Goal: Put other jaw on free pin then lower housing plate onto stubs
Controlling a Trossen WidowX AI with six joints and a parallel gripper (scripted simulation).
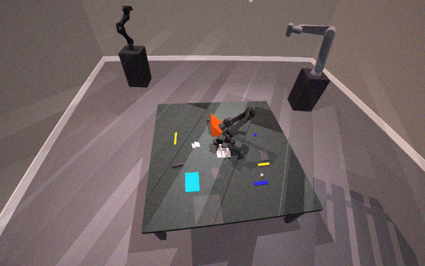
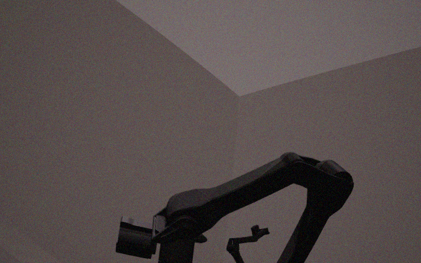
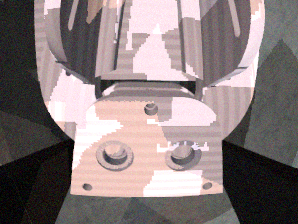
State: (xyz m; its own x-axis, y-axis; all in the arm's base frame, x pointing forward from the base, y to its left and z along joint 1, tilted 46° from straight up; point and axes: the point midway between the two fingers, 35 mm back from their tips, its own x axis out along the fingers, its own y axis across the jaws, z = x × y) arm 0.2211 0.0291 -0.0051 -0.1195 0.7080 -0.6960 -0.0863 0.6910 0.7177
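The pale housing plate [image 3: 150, 176] [image 1: 223, 154] lies over the lower end of the pale assembly [image 3: 150, 55]. The left stub [image 3: 115, 150] and the right stub [image 3: 182, 150] show inside its two ringed holes. My gripper [image 3: 147, 147] [image 1: 223, 149] is shut on the plate, with a black finger at each side edge. The plate hides the gear teeth and the lower ends of the jaws, so their meshing cannot be seen. Whether the plate is fully down and level cannot be told from above.
An orange wedge [image 1: 215, 125] stands behind my gripper. Small white parts [image 1: 195, 144] and a yellow bar [image 1: 175, 138] lie left, a cyan sheet [image 1: 192, 182] front left. Another yellow bar [image 1: 263, 163], a white ball [image 1: 261, 174] and a blue bar [image 1: 261, 182] lie right.
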